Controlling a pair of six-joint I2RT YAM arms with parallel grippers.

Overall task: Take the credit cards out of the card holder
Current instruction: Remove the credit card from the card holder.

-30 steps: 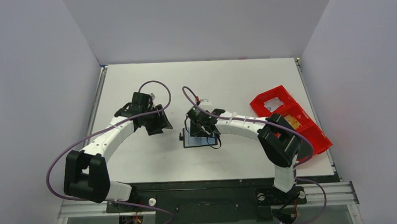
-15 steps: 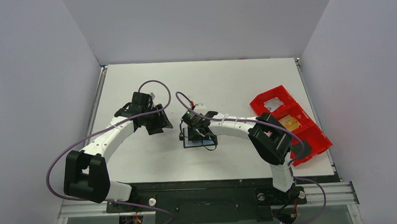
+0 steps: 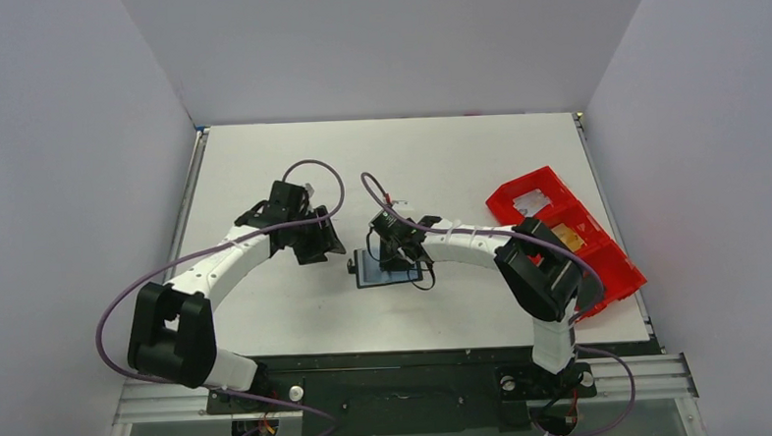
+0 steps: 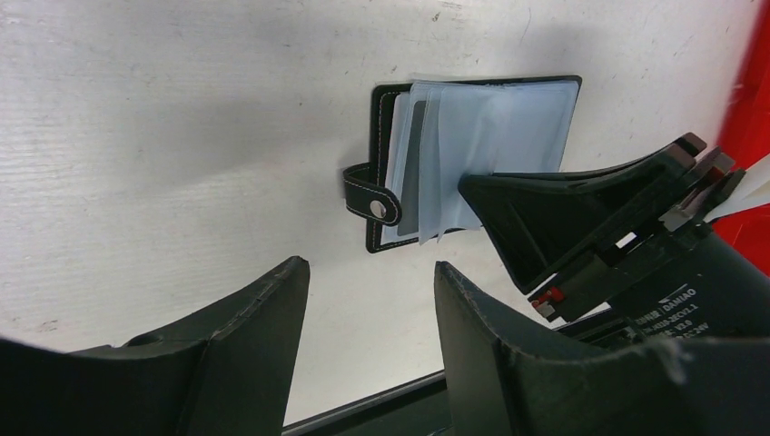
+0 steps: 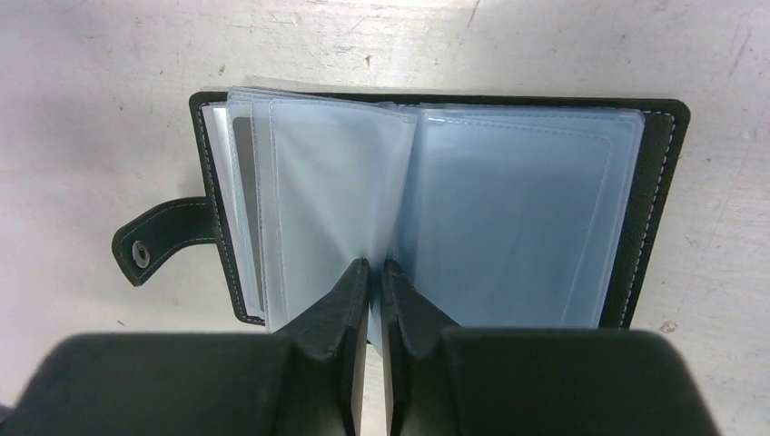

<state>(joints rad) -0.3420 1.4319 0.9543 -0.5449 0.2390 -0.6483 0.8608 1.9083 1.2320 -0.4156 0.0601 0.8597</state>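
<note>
Black stitched card holder [image 5: 661,182]: open flat, clear glossy sleeves [image 5: 518,218]
Right gripper [image 5: 374,266]: newly pinching one sleeve
Left gripper [image 4: 368,269]: spread, moved closer

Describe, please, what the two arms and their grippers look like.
The left arm and right arm have white links between black joint housings, each trailed by a purple cable. The left gripper and right gripper are matte black with wedge-shaped fingers. The right gripper's body carries white lettering too small to read.

A red compartment tray [image 3: 617,267] lies on the white table [image 3: 458,156], well apart to the right of the right gripper [image 3: 393,266]. Its middle compartment holds a yellow item [image 3: 567,238].
</note>
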